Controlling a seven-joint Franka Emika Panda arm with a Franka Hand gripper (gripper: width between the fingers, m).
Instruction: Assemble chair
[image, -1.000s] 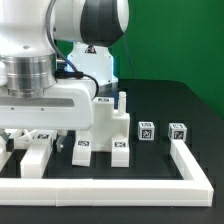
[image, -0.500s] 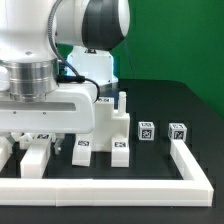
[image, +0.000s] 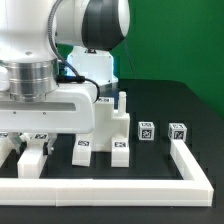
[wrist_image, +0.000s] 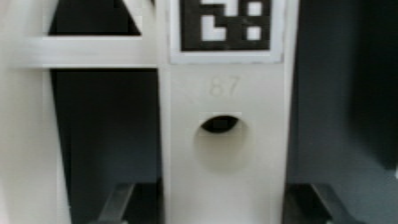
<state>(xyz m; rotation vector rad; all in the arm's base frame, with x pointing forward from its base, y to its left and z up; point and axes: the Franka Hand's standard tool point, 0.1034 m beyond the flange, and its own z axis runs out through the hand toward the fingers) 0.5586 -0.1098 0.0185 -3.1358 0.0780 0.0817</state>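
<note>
In the wrist view a matte-white post (wrist_image: 226, 100) with a square black-and-white tag (wrist_image: 228, 25) and a small dark hole (wrist_image: 219, 125) stands between my gripper (wrist_image: 226, 208) fingers. A dark finger (wrist_image: 134, 205) shows on each side against the post, so the gripper is closed on it. A crossbar joins the post on one side. In the exterior view the joined chair parts (image: 110, 125) stand in the middle, and my hand (image: 45, 110) hangs low over white parts (image: 35, 158) at the exterior view's left. The fingers are partly hidden there.
Two small tagged white cubes (image: 146, 129) (image: 178, 130) stand at the exterior view's right. The long white L-shaped rail (image: 192, 160) runs along the front and right of the black table. The robot's base (image: 95, 65) rises behind the chair parts.
</note>
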